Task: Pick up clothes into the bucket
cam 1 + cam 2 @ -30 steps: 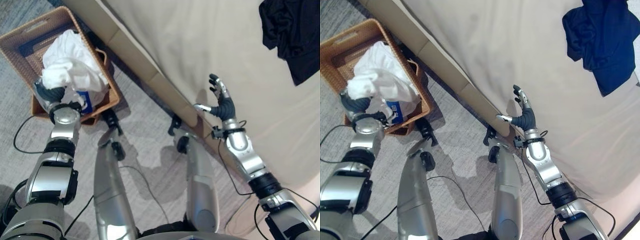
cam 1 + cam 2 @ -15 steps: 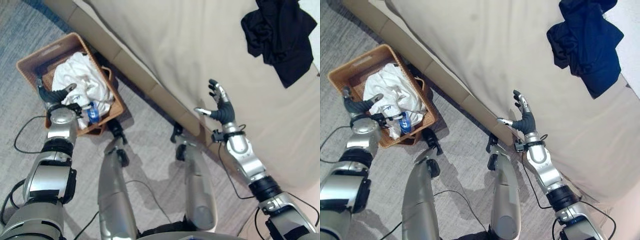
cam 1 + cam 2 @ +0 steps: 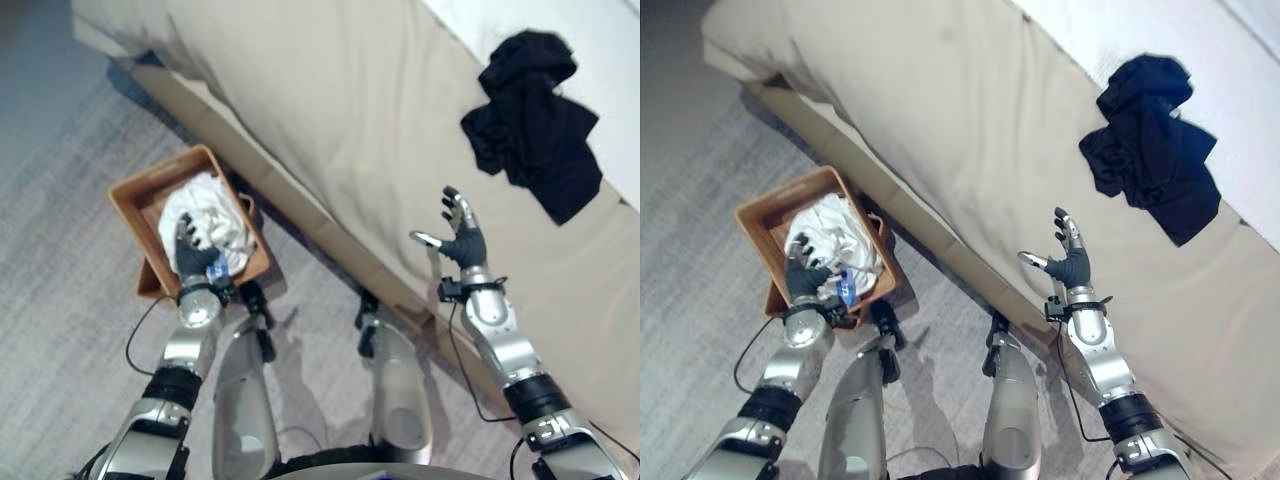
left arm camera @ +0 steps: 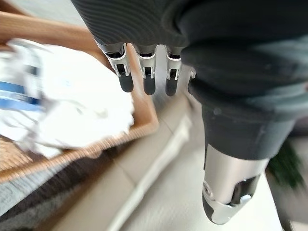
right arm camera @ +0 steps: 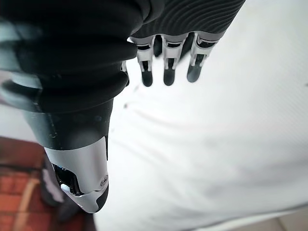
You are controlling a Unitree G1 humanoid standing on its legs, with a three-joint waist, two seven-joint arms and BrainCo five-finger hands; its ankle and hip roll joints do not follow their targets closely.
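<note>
Clothes are lying in two places in the left eye view: a white garment (image 3: 208,222) is sitting in the basket (image 3: 135,195) on the floor, and a dark garment (image 3: 528,140) is lying on the bed (image 3: 330,110), well apart from both hands. The left hand (image 3: 192,255) is hovering over the basket with fingers relaxed, gripping nothing; the right hand (image 3: 459,232) is hanging splayed above the bed's near edge. In the left wrist view, straight fingers (image 4: 146,74) are pointing past the basket rim (image 4: 144,103). In the right wrist view, straight fingers (image 5: 166,62) are facing bare sheet (image 5: 216,144). The dark garment looks a far reach, so leaning over may be risking balance.
</note>
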